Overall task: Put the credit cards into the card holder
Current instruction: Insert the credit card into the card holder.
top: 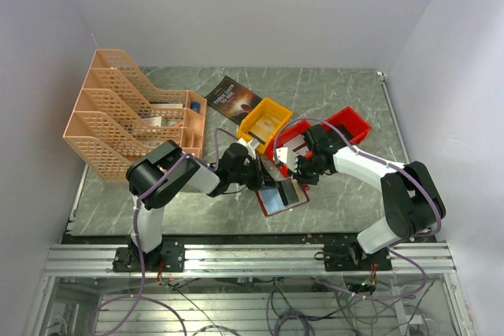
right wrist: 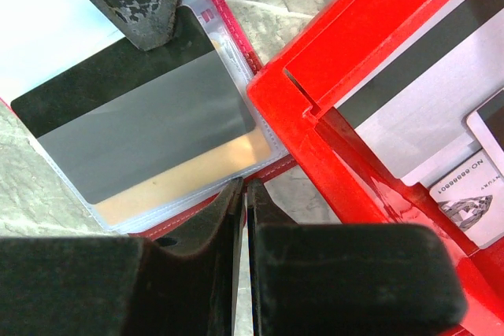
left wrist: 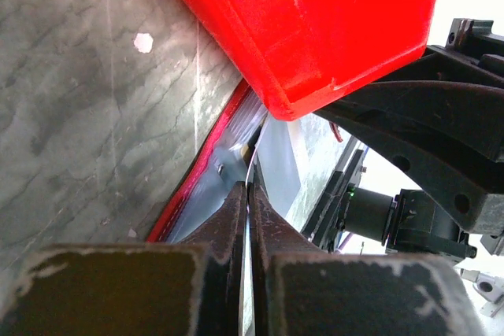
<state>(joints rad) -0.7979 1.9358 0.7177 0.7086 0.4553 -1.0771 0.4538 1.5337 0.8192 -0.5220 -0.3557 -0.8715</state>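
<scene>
Task partly done: card holder (top: 277, 199) lies open on bench (top: 339, 100) w/ one grey card (right wrist: 150, 120) pocketed, more cards (right wrist: 425, 123) remain in red bin (right wrist: 315, 60); left gripper (left wrist: 248, 194) jaws closed on thin pale sheet (left wrist: 276, 159), right gripper (right wrist: 246, 194) jaws closed, load indeterminate.

card holder (top: 282, 198) hemmed by red bin (right wrist: 378, 194), left arm (top: 197, 177), right arm (top: 358, 164)

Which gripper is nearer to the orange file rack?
Left. The left gripper is right of the orange file rack, at the card holder; the right gripper lies farther right, beside the red bin.
</scene>
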